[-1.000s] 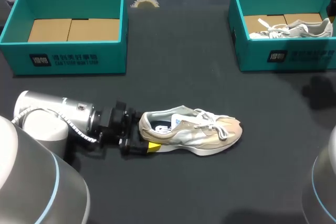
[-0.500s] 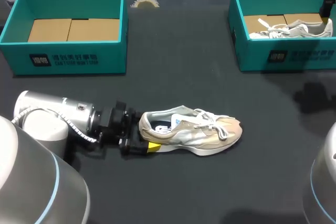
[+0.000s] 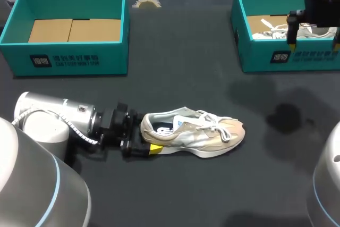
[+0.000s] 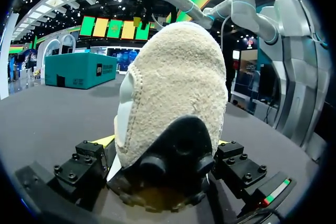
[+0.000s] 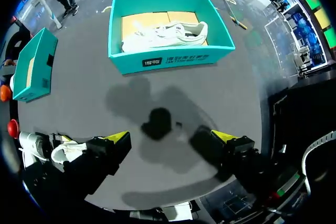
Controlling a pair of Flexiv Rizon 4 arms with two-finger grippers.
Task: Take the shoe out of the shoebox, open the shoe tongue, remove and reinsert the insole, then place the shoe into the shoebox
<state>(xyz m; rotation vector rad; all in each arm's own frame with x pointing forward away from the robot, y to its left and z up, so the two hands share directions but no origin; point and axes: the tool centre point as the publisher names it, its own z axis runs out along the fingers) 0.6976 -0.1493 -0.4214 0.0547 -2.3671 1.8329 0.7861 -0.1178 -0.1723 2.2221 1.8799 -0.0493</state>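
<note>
**Shoe out, open pincer around the heel; tongue comes next**

A dark worktop fills the scene, with 2 teal boxes at its far edge. The left shoebox shows only its cardboard floor. The right shoebox holds a second shoe lying on its side.

Near the middle of the worktop, well apart from both boxes, the shoe stands upright on its sole, with its toe towards my right arm's side. The left pincer lies low on the worktop and is open around the heel. In the left wrist view its 2 fingers flank the heel's fuzzy back on either side. The right pincer hangs above the worktop in front of the right shoebox, spread wide and carrying nothing. The right wrist view looks down on the box and bare worktop between its yellow tips.

I judge that step 1 is done and that opening the tongue is the step in hand. The next move would bring the right arm across to the shoe's throat. There it would need to pinch the tongue above the laces and pull it up and forward, while the left pincer stays around the heel.

The shoe is a beige and cream trainer with a white sole and loosely tied white laces. A dark insole shows in the opening, and the base of the heel is dark.
</note>
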